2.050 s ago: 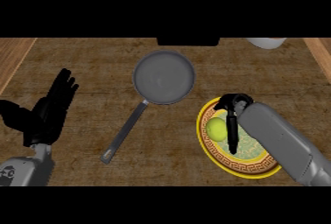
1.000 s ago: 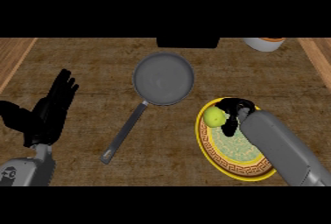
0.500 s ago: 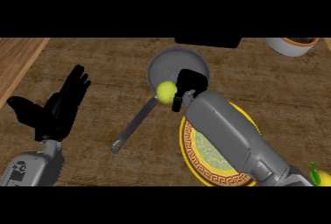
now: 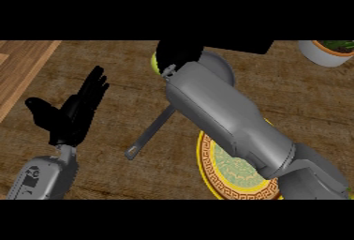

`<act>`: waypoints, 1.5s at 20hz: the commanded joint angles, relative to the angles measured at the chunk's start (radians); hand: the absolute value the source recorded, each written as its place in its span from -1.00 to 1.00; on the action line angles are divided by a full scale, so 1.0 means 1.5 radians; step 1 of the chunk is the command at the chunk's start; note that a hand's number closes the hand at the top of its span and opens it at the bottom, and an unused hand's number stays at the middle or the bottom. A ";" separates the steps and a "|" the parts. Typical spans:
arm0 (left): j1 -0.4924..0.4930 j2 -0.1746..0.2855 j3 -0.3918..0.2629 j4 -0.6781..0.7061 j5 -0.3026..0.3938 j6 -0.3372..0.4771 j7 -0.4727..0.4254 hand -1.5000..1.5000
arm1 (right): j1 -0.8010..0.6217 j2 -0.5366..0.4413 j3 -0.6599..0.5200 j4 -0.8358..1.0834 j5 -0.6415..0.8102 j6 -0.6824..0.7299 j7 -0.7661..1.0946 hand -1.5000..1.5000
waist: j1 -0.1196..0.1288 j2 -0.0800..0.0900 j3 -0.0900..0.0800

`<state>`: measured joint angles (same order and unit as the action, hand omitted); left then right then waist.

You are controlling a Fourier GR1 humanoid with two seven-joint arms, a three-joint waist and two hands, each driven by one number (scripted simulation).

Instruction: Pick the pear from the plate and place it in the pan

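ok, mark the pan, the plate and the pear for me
pan [image 4: 149, 132]: head view, middle of its handle.
plate [image 4: 203, 161]: head view, yellow rim at its left edge.
pear [image 4: 155, 62]: head view, green sliver showing left of the right robot hand [image 4: 178, 51].

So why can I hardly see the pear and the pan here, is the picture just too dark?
Head view: not darkness, the light is even with no glare. The grey right forearm crosses over most of the pan and plate, and the black right hand curls round the pear, leaving only a yellow-green sliver showing.
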<state>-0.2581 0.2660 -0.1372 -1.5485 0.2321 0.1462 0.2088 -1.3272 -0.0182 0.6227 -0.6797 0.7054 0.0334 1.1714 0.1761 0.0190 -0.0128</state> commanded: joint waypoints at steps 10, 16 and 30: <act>-0.041 -0.009 -0.004 0.017 -0.013 0.010 0.012 0.00 | -0.183 0.012 -0.013 0.159 0.087 -0.079 0.198 1.00 | 0.006 0.012 0.003; -0.043 -0.003 0.016 0.030 -0.006 0.014 0.016 0.00 | -0.200 0.012 -0.031 0.214 0.112 -0.132 0.210 1.00 | -0.021 0.008 0.004; 0.023 -0.005 0.043 0.039 -0.008 0.017 -0.041 0.00 | -0.061 0.012 -0.052 0.235 0.162 -0.323 0.156 1.00 | -0.079 -0.001 0.007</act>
<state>-0.2556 0.2653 -0.0837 -1.5118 0.2214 0.1778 0.1923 -1.4841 -0.0145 0.5567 -0.3215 0.9397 -0.2611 1.2086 0.0772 0.0150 -0.0020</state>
